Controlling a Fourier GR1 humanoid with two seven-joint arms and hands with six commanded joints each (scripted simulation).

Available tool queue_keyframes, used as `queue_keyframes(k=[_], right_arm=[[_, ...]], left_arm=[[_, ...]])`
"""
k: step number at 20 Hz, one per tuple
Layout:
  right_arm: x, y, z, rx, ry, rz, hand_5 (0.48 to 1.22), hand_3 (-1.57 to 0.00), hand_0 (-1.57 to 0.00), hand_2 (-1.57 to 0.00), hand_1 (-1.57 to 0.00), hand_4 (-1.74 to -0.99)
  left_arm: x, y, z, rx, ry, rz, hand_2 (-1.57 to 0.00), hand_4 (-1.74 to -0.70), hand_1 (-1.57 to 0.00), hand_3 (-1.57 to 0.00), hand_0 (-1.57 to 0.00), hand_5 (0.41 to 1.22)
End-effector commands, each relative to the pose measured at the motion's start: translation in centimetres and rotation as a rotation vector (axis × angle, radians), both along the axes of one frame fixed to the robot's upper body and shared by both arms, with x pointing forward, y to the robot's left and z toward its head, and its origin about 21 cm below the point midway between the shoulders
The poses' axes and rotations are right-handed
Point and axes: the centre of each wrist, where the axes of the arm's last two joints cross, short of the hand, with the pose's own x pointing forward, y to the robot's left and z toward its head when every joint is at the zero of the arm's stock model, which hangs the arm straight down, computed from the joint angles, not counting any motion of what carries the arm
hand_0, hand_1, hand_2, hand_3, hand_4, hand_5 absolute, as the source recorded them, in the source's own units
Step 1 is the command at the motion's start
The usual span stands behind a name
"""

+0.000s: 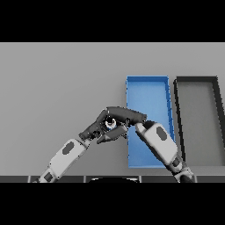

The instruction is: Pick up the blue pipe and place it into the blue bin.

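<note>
Gripping the blue pipe (110,124), right hand (125,115) curls round it just left of the blue bin (147,83), prob. ready to carry over the rim. Left hand (97,128) alongside w/ fingers bent, touching; can't tell if it holds. Black bin (196,80) beyond.

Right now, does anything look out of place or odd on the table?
Nothing is spilled or damaged. The blue bin and the dark bin sit square, side by side. One oddity: both hands, left and right, crowd the pipe at the blue bin's left edge.
</note>
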Motion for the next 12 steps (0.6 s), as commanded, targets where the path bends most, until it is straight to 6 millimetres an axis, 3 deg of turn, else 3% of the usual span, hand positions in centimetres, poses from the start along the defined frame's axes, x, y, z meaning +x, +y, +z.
queue_keyframes(k=[1, 4, 6, 7, 8, 10, 12], right_arm=[[-0.21, 0.05, -0.21, 0.003, -0.025, 0.001, 1.010, -1.38, -1.42, -1.43, -1.43, -1.456], [-0.46, 0.15, -0.57, 0.012, -0.057, 0.009, 1.113, -1.47, -1.50, -1.50, -1.50, -1.469], [-0.68, 0.08, -0.95, 0.039, -0.037, 0.028, 1.152, -1.51, -1.52, -1.52, -1.52, -1.473], [-0.55, -0.21, -0.95, 0.060, -0.021, 0.035, 1.166, -1.52, -1.53, -1.53, -1.53, -1.474], [-0.58, -0.05, -0.82, 0.054, -0.020, 0.036, 1.177, -1.53, -1.54, -1.54, -1.54, -1.477], [-0.90, 0.01, -0.77, 0.041, -0.034, 0.037, 1.193, -1.54, -1.55, -1.55, -1.55, -1.480], [-0.89, -0.08, -0.59, 0.026, -0.033, 0.021, 1.203, -1.55, -1.56, -1.56, -1.56, -1.481]], left_arm=[[0.03, 0.13, 0.06, 0.026, 0.000, 0.007, -1.42, -1.72, -1.42, -0.59, -1.43, 1.214], [0.24, 0.20, -0.10, 0.054, -0.025, 0.008, -1.49, -1.73, -1.45, -0.53, -1.50, 1.217], [0.51, 0.28, 0.21, 0.075, -0.035, 0.002, -1.52, -1.73, -1.36, -0.51, -1.50, 1.219], [0.32, 0.04, 0.35, 0.085, -0.037, -0.011, -1.35, -1.64, -1.22, -0.53, -1.43, 1.219], [0.42, 0.20, 0.22, 0.089, -0.055, -0.019, -1.24, -1.54, -1.19, -0.52, -1.41, 1.219], [0.34, 0.27, 0.15, 0.115, -0.050, -0.056, -0.82, -1.34, -0.80, -0.33, -0.98, 1.220], [0.42, 0.79, 0.00, 0.141, -0.046, -0.086, -0.52, -1.18, -0.51, -0.21, -0.63, 1.213]])
